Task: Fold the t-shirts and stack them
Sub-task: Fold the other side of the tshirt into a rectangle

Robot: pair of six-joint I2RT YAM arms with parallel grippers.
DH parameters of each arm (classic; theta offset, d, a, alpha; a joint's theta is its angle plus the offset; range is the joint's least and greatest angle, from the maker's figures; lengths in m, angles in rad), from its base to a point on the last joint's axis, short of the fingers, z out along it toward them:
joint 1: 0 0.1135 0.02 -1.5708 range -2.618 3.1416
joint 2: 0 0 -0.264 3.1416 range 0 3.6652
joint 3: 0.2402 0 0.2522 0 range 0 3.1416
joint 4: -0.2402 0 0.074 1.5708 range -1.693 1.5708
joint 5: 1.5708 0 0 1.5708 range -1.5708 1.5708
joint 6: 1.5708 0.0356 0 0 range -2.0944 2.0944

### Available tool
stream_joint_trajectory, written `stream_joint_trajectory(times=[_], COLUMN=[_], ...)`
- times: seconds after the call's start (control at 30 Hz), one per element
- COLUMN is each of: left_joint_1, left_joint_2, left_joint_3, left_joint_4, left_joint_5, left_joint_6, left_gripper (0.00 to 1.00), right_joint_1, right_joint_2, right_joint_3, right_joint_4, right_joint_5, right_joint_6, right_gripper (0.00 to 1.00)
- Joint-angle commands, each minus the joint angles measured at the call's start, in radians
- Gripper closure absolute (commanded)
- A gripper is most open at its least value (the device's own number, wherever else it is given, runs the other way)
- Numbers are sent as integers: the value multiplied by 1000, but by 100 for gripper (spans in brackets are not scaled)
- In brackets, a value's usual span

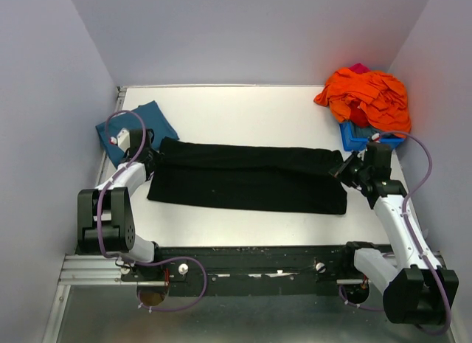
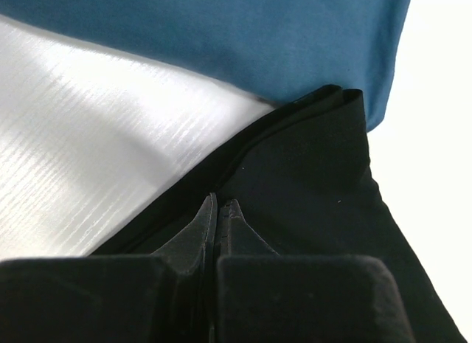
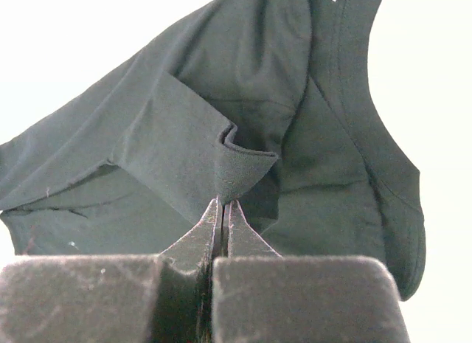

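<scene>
In the top view, the two arm bases, left [image 1: 110, 221] and right [image 1: 413, 284], are sitting nearest the camera at the front rail, and both arms are reaching out over the white surface [image 1: 243, 107]. The black t-shirt [image 1: 247, 181] is lying across the middle of it as a long folded band running left to right. The left pincer [image 1: 147, 155] is closing on its left end and the right pincer [image 1: 343, 170] on its right end. The teal-blue t-shirt [image 1: 151, 118] is resting folded at the far left, just behind the left pincer. At the far right a heap of orange cloth [image 1: 366, 94] is spilling over a small blue bin [image 1: 361, 139]. In the left wrist view, the left pincer [image 2: 220, 210] is pressing its tips together on the layered edge of the black t-shirt [image 2: 310, 181], with the teal-blue t-shirt [image 2: 221, 33] lying beyond and touching its corner. In the right wrist view, the right pincer [image 3: 223, 206] is gripping a small raised fold of the black t-shirt [image 3: 147, 129], jaws shut tight on the cloth.
</scene>
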Motion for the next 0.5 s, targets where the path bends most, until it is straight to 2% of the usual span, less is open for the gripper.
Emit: stream_joint_trajectory(times=[0.0,0.2,0.37,0.47], left_joint_1=[-26,-34,-34,-34], left_joint_2=[10,5,3,6], left_joint_3=[41,48,45,52], left_joint_4=[15,-11,-17,-48], left_joint_5=[-9,-46,-48,-64], left_joint_6=[2,-3,-9,-13], left_gripper=[100,98,97,82], right_joint_1=[-7,-8,-8,-7], right_joint_2=[-9,-41,-48,-45], right_joint_3=[33,70,40,-2], right_joint_4=[-74,-132,-134,-133], right_joint_5=[53,125,83,38], right_joint_6=[-30,-46,-44,-29], right_gripper=[99,99,99,99])
